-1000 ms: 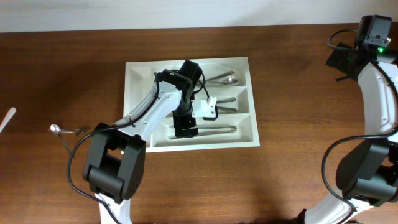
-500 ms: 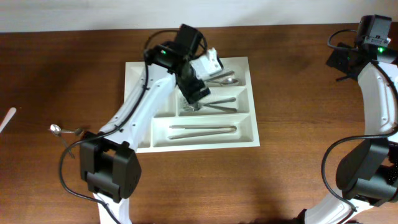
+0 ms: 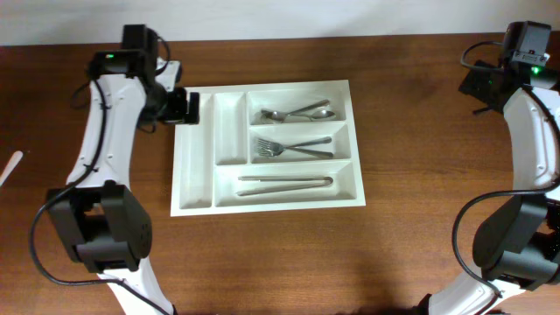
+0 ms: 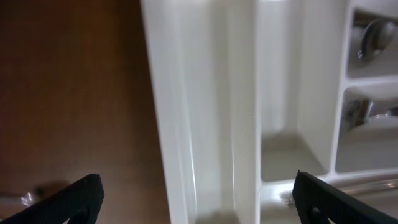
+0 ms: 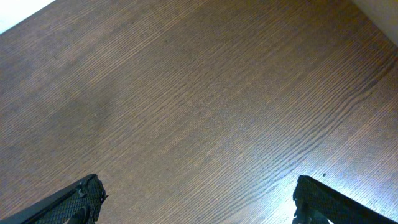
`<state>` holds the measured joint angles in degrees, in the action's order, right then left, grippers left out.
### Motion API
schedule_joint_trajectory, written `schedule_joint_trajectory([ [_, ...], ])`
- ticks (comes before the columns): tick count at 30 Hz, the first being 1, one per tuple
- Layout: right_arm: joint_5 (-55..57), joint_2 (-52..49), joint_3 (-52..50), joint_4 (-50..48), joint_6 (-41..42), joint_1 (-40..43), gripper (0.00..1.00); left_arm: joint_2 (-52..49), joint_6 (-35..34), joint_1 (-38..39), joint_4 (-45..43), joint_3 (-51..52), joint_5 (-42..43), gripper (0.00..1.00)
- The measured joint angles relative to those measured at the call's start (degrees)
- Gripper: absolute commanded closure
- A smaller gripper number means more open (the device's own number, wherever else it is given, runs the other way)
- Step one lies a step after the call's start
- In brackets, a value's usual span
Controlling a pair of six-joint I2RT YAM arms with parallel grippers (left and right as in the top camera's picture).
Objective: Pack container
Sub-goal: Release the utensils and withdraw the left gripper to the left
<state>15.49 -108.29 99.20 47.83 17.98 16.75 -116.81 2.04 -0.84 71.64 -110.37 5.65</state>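
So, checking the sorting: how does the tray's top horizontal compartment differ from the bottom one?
The top compartment holds spoons; the bottom compartment holds slim straight pieces. The top compartment is shorter; the bottom compartment runs wider, under the inner upright slot. Both lie horizontally in the white container.

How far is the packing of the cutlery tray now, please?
Partly done: spoons, forks and long utensils lie in three long compartments of the container. In hand: nothing; the left gripper and right gripper are open and empty. Left: both narrow compartments hold nothing; a white stick lies outside.
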Motion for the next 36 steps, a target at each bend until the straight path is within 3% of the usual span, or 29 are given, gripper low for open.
schedule_joint_trajectory([
  [5,0.0,0.0,0.0,0.0,0.0,0.0,0.01,0.0,-1.57,-3.23,1.92,0.35,0.72,0.01],
  [15,0.0,0.0,0.0,0.0,0.02,0.0,0.01,0.0,-21.07,-10.97,3.23,9.2,-12.96,0.01],
  [21,0.0,0.0,0.0,0.0,-0.02,0.0,0.01,-0.02,-25.88,-14.43,1.05,13.51,-15.93,0.01],
  [28,0.0,0.0,0.0,-0.02,-0.02,0.0,0.01,-0.04,-25.4,-17.79,-6.86,14.23,-20.55,0.01],
  [36,0.0,0.0,0.0,-0.04,0.02,0.0,0.01,-0.04,-11.96,-21.79,-21.73,14.27,-28.33,0.01],
])
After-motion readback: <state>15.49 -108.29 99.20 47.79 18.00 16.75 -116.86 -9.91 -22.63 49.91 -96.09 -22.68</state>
